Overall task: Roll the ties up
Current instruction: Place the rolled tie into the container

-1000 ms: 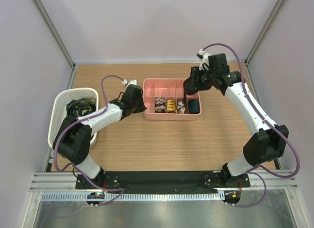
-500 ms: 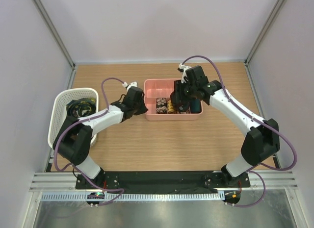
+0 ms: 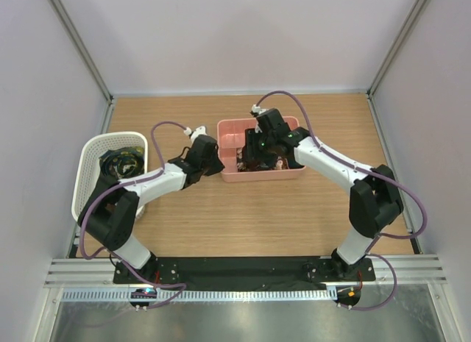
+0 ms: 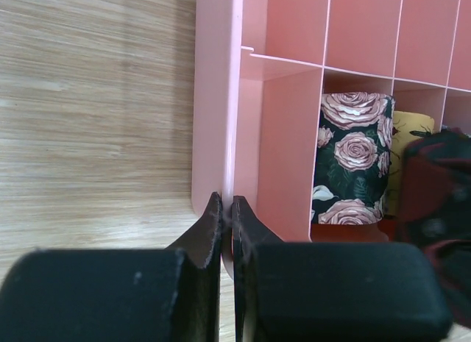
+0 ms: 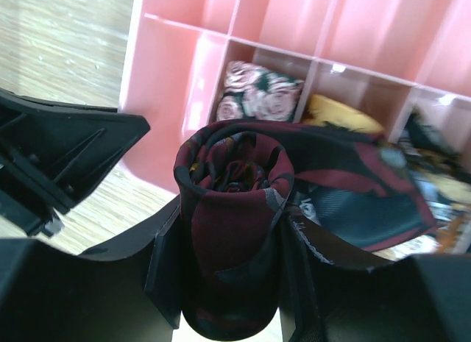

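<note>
Over the pink tray (image 3: 257,177) on the wooden table (image 3: 243,217), a rolled maroon tie (image 5: 235,180) sits clasped between the fingers of the right gripper (image 5: 229,246)

The left arm (image 3: 158,179) and right arm (image 3: 331,162) are built of white tube links between chunky black joints, each trailed by a looping purple cable (image 3: 168,123). The left gripper (image 4: 225,207) and right gripper (image 5: 229,276) have matte black, wedge-shaped fingers (image 4: 103,294). Both arms are bolted to a black base plate (image 3: 243,271).
</note>
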Action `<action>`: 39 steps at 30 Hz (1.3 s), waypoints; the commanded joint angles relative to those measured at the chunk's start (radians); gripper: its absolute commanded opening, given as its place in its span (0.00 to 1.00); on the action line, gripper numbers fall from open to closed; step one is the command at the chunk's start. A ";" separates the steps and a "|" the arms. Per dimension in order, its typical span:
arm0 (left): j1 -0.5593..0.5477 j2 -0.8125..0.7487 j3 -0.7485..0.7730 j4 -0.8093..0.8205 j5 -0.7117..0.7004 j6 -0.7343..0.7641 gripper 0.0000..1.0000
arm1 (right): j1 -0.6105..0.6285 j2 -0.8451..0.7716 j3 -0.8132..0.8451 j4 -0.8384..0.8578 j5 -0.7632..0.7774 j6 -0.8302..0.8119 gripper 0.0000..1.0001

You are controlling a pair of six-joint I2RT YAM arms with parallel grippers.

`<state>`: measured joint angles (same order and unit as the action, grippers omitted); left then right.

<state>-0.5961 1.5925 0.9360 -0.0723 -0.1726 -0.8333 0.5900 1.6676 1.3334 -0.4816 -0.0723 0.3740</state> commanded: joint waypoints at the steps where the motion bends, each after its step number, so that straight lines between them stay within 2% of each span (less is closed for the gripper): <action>1: -0.011 -0.043 -0.005 0.135 0.008 -0.053 0.00 | 0.043 0.029 0.059 0.052 0.045 0.054 0.01; 3: -0.011 -0.051 -0.014 0.137 0.004 -0.038 0.01 | 0.068 0.049 0.075 0.063 0.051 0.075 0.01; 7: -0.011 -0.077 -0.028 0.137 -0.018 -0.012 0.08 | 0.111 0.087 0.110 0.057 0.068 0.101 0.01; 8: -0.011 -0.083 -0.032 0.137 -0.027 -0.006 0.11 | 0.117 0.095 0.124 0.049 0.113 0.111 0.01; 18: -0.010 -0.081 -0.057 0.157 -0.015 0.013 0.12 | 0.156 0.167 0.187 0.031 0.187 0.164 0.01; 27: 0.001 -0.183 -0.092 0.075 -0.105 0.020 0.17 | 0.177 0.248 0.250 -0.002 0.216 0.181 0.01; 39: 0.015 -0.272 -0.126 0.048 -0.150 0.033 0.20 | 0.217 0.379 0.383 -0.153 0.331 0.230 0.01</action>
<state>-0.5865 1.3453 0.8127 -0.0219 -0.2878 -0.8246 0.7990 2.0296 1.6592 -0.5888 0.2012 0.5632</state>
